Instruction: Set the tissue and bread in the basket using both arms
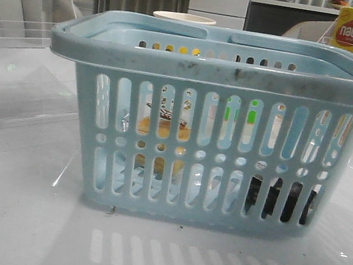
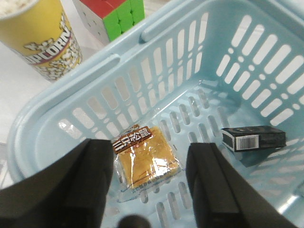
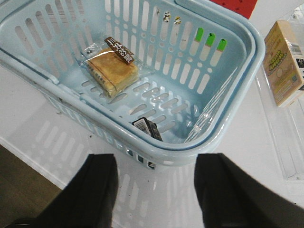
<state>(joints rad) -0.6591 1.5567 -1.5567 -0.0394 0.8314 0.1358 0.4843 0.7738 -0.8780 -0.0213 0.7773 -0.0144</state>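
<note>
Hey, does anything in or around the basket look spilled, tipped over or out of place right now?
Nothing stands out. The bread and the tissue both lie on the floor of the basket, apart from each other. The basket stands upright, its rim scuffed but whole.

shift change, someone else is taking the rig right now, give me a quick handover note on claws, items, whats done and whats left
Left claw: open, empty, above the basket, over the bread.
Right claw: open, empty, outside the basket, above the table.
Bread: lying on the basket floor, in its clear wrapper.
Tissue: the small dark pack, also on the basket floor, apart from the bread.
Done: both items are in the basket.
Left: nothing to place; probably just pull both arms back clear.
</note>
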